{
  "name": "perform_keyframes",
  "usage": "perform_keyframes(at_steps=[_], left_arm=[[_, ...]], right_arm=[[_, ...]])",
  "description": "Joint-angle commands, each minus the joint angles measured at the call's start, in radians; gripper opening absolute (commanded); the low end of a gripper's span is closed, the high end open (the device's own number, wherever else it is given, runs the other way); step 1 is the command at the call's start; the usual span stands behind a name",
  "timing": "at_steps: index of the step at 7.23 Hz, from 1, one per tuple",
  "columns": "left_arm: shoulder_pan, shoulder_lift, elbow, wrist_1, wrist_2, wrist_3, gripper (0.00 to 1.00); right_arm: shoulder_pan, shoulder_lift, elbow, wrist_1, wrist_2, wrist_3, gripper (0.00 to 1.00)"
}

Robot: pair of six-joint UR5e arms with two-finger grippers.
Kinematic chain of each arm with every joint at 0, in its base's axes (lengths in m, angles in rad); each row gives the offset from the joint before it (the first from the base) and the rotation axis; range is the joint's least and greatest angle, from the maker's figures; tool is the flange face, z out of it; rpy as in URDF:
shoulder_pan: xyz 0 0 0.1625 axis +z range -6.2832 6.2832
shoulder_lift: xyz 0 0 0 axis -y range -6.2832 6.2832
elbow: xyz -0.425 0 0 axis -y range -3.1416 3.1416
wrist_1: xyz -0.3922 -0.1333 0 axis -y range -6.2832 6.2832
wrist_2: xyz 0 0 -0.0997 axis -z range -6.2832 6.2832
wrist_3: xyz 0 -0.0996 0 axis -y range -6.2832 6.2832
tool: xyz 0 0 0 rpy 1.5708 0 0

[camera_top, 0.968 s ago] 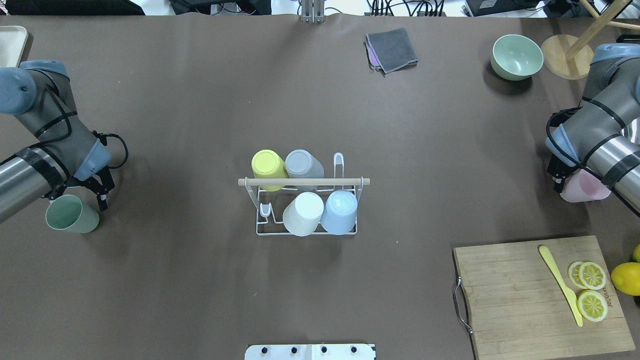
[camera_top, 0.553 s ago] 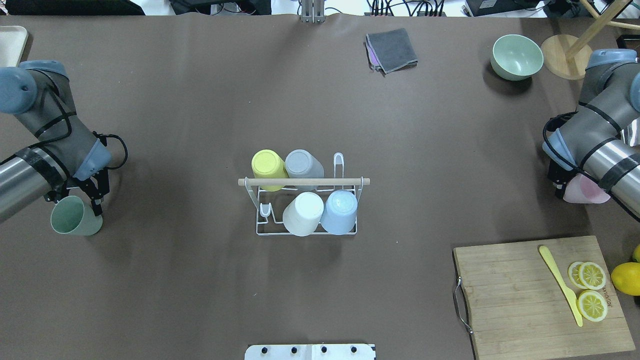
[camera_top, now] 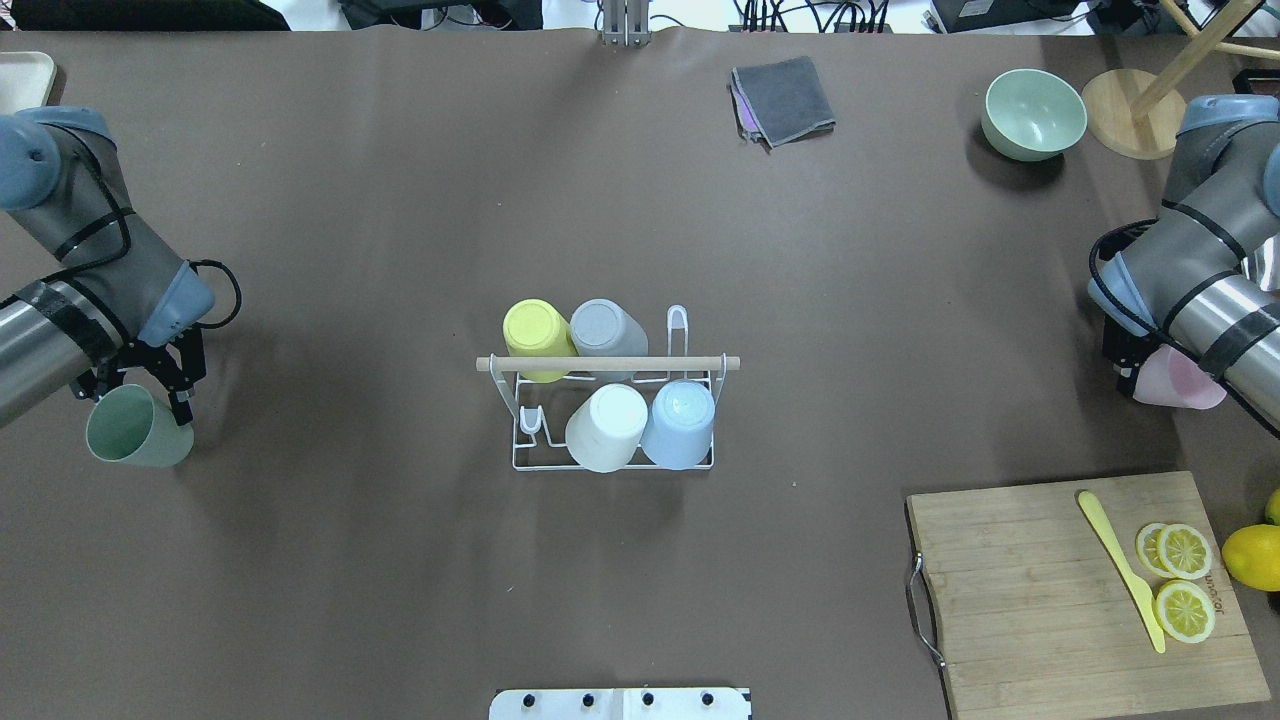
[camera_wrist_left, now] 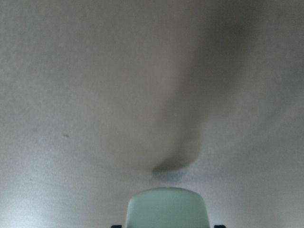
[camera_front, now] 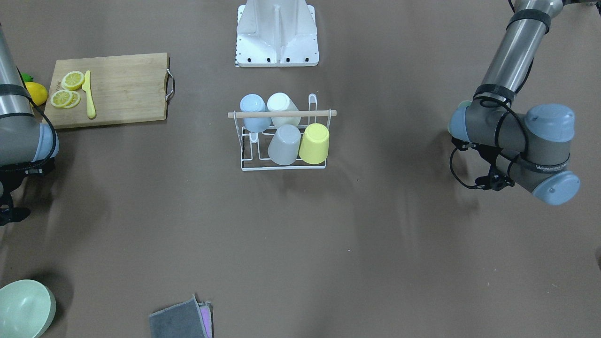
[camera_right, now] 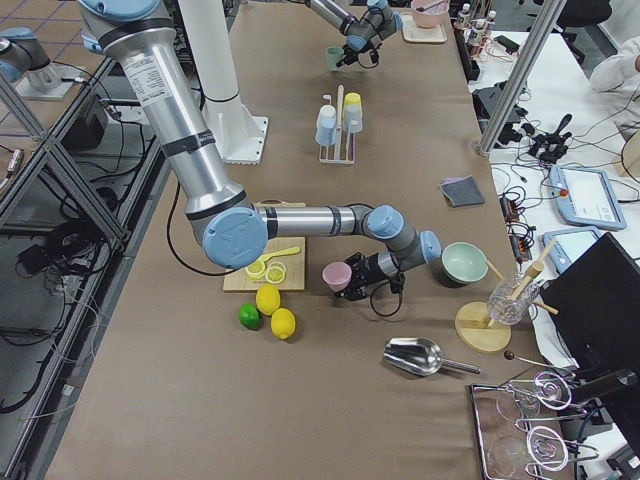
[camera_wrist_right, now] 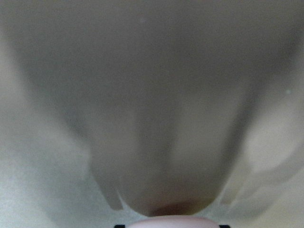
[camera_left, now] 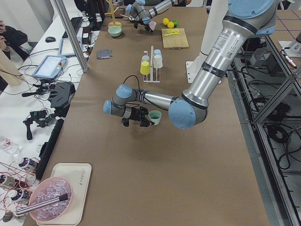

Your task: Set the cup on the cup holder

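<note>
The cup holder [camera_top: 612,465], a white wire rack with a wooden rod [camera_top: 607,364] across its top, stands mid-table and also shows in the front view [camera_front: 281,113]. Yellow [camera_top: 537,336], grey [camera_top: 606,335], white [camera_top: 607,426] and light blue [camera_top: 679,422] cups sit upside down on its prongs. My left gripper [camera_top: 145,395] is shut on a green cup [camera_top: 135,427], held on its side above the table far left of the rack; the cup shows in the left wrist view [camera_wrist_left: 166,206]. My right gripper [camera_top: 1150,375] is shut on a pink cup [camera_top: 1182,384] far to the right.
A cutting board [camera_top: 1040,600] with lemon slices [camera_top: 1184,580] and a yellow knife [camera_top: 1125,570] lies front right, a lemon [camera_top: 1255,556] beside it. A green bowl [camera_top: 1034,113], a wooden stand [camera_top: 1130,112] and a grey cloth [camera_top: 783,100] lie at the back.
My left gripper has closed on the green cup. My right arm has shifted a little with the pink cup.
</note>
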Motion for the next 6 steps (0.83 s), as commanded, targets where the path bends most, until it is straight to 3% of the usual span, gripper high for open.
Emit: perform_keyframes(at_steps=[1, 3, 6], left_arm=[[-0.038, 0.001, -0.081, 0.040, 0.016, 0.031, 0.00], [-0.041, -0.002, -0.205, 0.050, 0.095, 0.029, 0.00], [-0.064, -0.001, -0.345, -0.012, 0.323, 0.021, 0.00]], right_arm=[[0.037, 0.001, 0.000, 0.000, 0.002, -0.031, 0.29], [0.084, 0.013, 0.012, 0.006, 0.012, -0.110, 0.29], [0.098, 0.054, 0.014, 0.068, 0.104, -0.163, 0.29]])
